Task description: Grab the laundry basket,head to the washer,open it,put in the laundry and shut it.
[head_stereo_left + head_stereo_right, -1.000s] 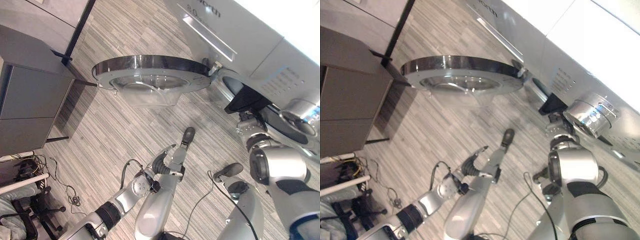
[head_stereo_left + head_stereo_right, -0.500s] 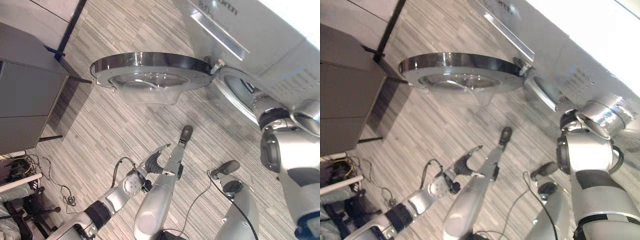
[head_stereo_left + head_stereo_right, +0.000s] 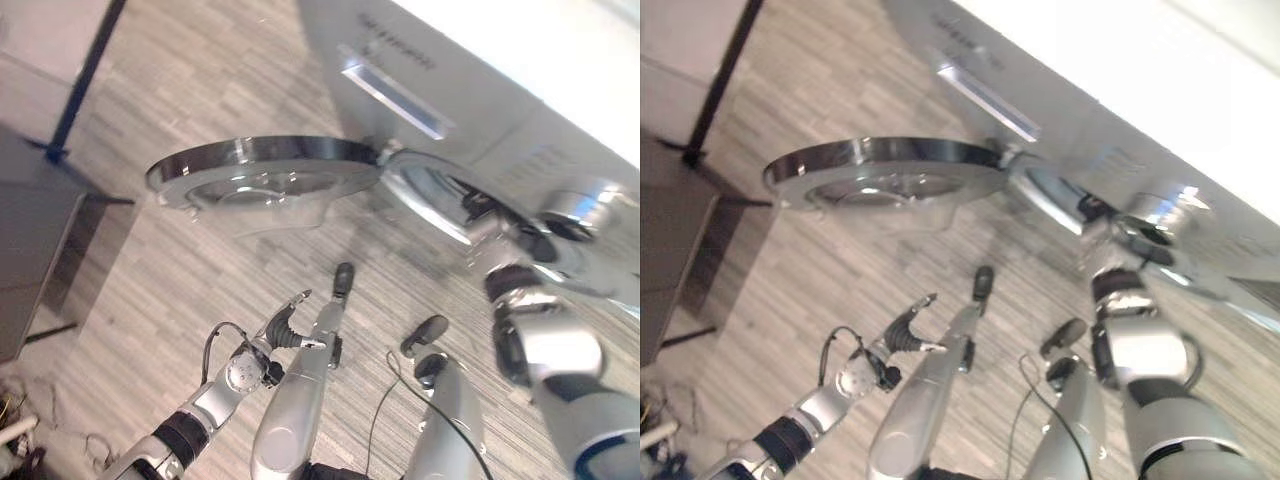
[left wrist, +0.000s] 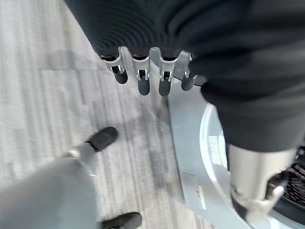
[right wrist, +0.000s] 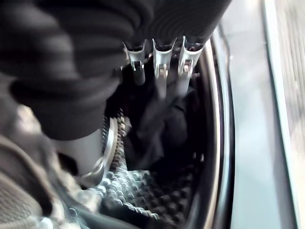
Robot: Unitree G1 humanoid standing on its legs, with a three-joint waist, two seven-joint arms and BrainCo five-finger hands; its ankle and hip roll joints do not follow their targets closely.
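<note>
Dark cloth, the laundry (image 5: 162, 129), now lies inside the ribbed steel drum (image 5: 143, 191) of the white front-loading washer (image 3: 480, 110); a second ago you saw it bunched at the porthole's rim. Its long axis runs from your right hand (image 5: 162, 62) deeper into the drum. That hand's fingers reach straight in, relaxed, gripping nothing. The round chrome-rimmed glass door (image 3: 265, 170) stands swung wide. Your left hand (image 4: 143, 71) hangs over the floor, fingers loosely extended, empty.
</note>
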